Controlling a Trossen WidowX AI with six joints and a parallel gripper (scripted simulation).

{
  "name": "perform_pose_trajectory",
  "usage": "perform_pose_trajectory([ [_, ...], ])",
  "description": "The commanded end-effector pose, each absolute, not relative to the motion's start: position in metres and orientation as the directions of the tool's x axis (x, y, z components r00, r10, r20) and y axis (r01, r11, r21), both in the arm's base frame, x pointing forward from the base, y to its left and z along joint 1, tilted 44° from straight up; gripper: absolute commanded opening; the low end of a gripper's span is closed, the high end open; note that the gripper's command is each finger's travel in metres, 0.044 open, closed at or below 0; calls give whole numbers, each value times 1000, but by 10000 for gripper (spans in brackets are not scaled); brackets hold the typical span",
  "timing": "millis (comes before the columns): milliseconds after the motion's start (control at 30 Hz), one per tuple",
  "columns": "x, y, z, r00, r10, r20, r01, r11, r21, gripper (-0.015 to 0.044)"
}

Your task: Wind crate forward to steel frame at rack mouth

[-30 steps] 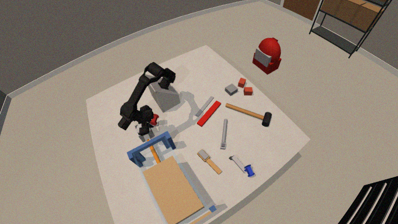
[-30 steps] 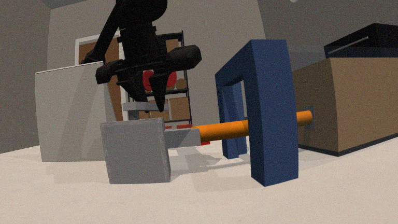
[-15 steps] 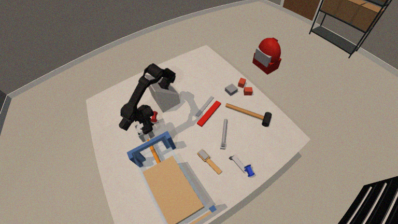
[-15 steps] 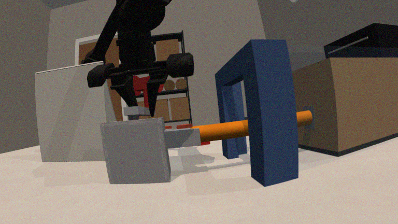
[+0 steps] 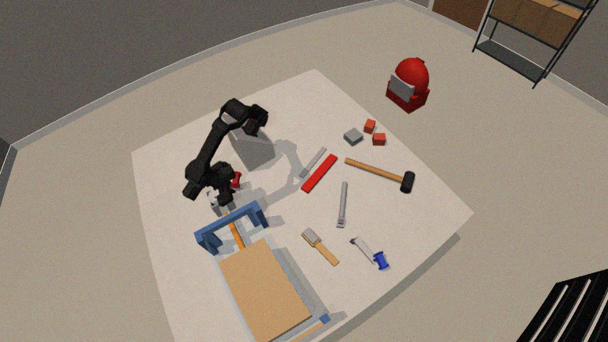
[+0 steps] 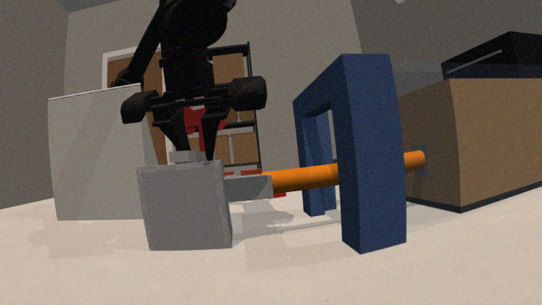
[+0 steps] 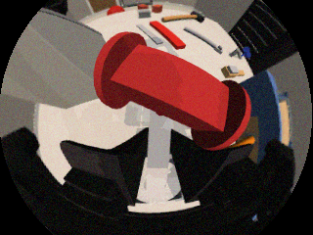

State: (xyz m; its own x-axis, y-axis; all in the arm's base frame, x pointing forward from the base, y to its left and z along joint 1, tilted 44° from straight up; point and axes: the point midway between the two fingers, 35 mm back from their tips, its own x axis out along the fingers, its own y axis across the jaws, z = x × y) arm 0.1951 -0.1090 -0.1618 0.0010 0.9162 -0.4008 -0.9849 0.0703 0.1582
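Observation:
The winch [image 6: 185,205] is a grey block. The winch handle [image 5: 236,180] [image 6: 194,119] [image 7: 168,85] has a red grip and a pale crank arm, and its hub sits low over the winch top; the key itself is hidden. My gripper [image 6: 197,154] is shut on the handle's arm near the hub, just above the winch. An orange strap [image 5: 235,235] [image 6: 303,178] runs from the winch through the blue steel frame [image 5: 241,212] [image 6: 371,145] to the tan crate [image 5: 266,289] [image 6: 499,138]. The crate looks flat, with a gap between its front and the frame.
A tall grey box [image 5: 253,154] [image 6: 95,154] stands close beside the winch. Farther off lie a red bar [image 5: 319,173], a mallet [image 5: 376,170], a wrench [image 5: 343,201], a brush [image 5: 328,252], a blue-gripped tool [image 5: 381,260] and several small blocks.

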Motion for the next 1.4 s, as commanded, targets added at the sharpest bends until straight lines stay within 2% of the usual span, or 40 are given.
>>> perform_pose_trajectory([
  [0, 195, -109, -162, -1, 916, -401, -986, 66, 154, 79],
  [467, 195, -109, -162, -1, 916, -401, -986, 66, 154, 440],
  [667, 198, -124, -148, -11, 890, -455, -987, 64, 150, 440],
  [967, 200, -196, -68, -39, 683, -730, -984, 102, 147, 440],
  [1300, 203, -200, -65, -28, 671, -741, -986, 102, 130, 440],
  [1367, 203, -200, -65, -28, 671, -741, -986, 102, 130, 387],
])
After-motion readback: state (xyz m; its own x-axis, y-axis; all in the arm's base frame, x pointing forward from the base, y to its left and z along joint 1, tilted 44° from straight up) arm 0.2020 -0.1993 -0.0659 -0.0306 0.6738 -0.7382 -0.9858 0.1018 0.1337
